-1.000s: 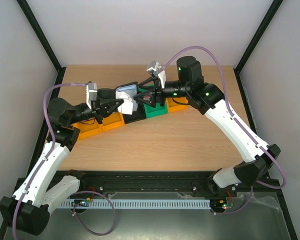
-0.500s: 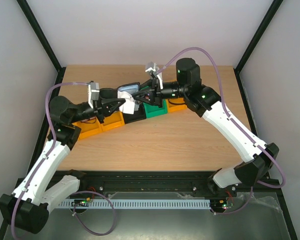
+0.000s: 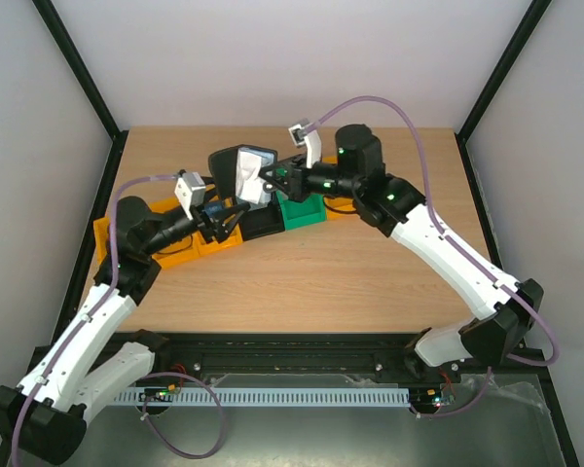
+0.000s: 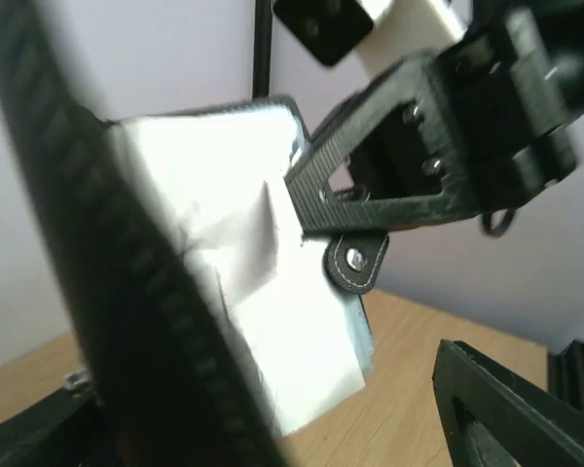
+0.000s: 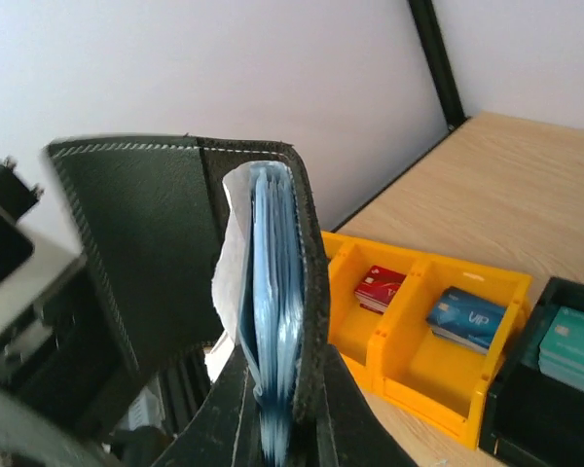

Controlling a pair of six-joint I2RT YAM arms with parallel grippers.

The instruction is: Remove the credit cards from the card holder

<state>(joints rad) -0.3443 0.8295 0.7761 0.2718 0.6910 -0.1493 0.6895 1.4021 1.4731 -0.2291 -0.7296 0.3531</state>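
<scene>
Over the table (image 3: 302, 282) and its row of bins (image 3: 175, 255), you have the card holder (image 3: 239, 175) up in the air between the two arms, well above the black bin. Your right gripper (image 3: 271, 177) is clenched on the holder's edge beside the snap tab (image 4: 355, 263), with the pale inner face turned toward the left arm. Your left gripper (image 3: 221, 209) sits just below it, jaws spread, grasping nothing. A stack of red credit cards (image 5: 380, 287) lies in a yellow compartment and a stack of blue cards (image 5: 464, 318) in the next, so I judge the job partly done. The blue-grey pockets (image 5: 273, 292) show edge-on and also face-on, partly behind white paper. I cannot tell whether cards are inside, so plan on another pull.
</scene>
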